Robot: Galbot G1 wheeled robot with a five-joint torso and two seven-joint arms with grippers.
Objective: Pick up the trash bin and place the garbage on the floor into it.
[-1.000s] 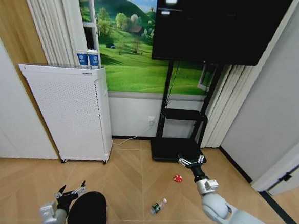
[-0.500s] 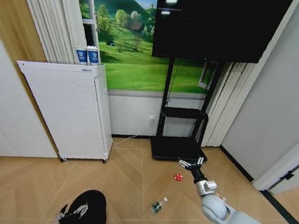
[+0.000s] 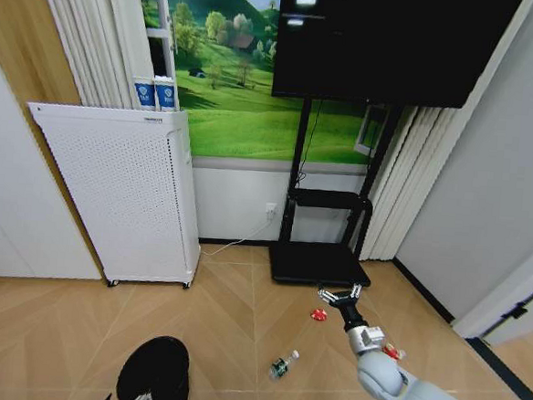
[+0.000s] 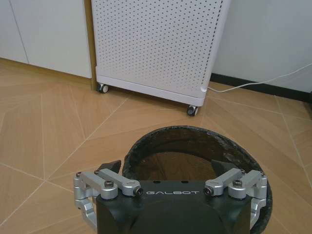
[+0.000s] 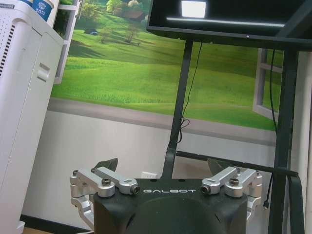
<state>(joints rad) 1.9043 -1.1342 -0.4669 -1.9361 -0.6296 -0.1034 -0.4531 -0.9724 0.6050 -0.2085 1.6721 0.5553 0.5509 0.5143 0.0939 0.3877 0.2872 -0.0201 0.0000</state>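
Indoors, a room w/ a wood-pattern floor. From the head view, the trash bin, a small round black bucket, sits on the floor at lower left, in front of a white perforated cabinet on wheels. The left gripper hangs right at the bin's near rim w/ its fingers spread wide and nothing between them; in the left wrist view the bin's dark mesh inside lies just past the fingertips. The right gripper is held out over the floor at centre right, jaws apart, also carrying nothing; the right wrist view has it pointed at the wall, w/ a green landscape mural and the TV stand pole ahead. Garbage on the floor: a clear plastic bottle w/ a green label lies on its side near the middle, between bin and right arm; a crumpled red wrapper lies just beside the right gripper; another red bit peeks out by the right arm's wrist, partly hidden. A big black TV on a black stand fills the upper right, its base on the floor behind the wrapper.
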